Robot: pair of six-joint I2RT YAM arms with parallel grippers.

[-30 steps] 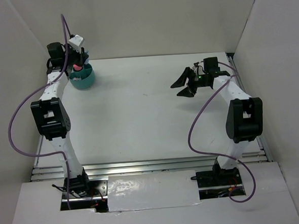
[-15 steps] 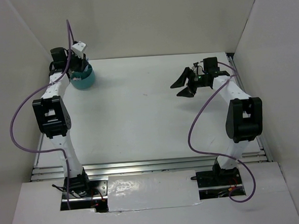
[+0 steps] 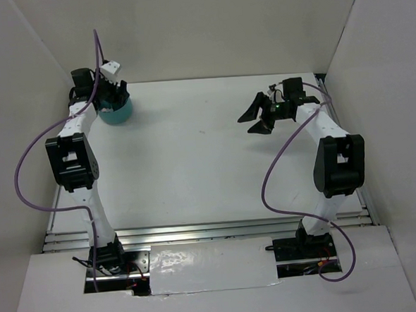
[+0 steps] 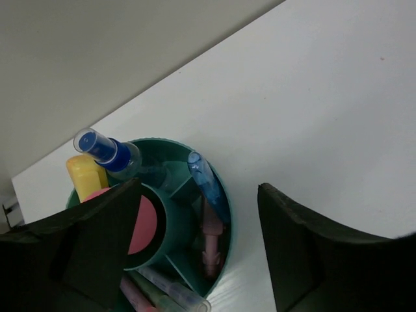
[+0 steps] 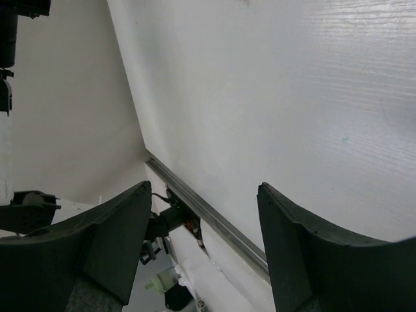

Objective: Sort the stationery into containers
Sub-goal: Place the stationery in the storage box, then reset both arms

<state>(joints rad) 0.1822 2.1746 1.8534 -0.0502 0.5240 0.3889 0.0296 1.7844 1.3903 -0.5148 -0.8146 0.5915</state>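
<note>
Smooth wht table point(image 3: 194, 164), round teal tub point(image 3: 117, 116)

Teal tub point(image 3: 115, 113) blocks the worktop's point(image 3: 194, 157) far-left corner beside the wall point(image 3: 21, 104); the broad middle offers passage.

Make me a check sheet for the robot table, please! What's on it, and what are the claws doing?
Surface: white table; only the tub stands on it.
Job's things: teal tub, far left, holds a blue-capped bottle, yellow highlighter, blue pen and more pens.
Clutter: nothing seen.
Grippers: left gripper open above the tub; right gripper open, empty, above the table.
Cables: purple cables loop beside each arm.
Surroundings: white walls.
</note>
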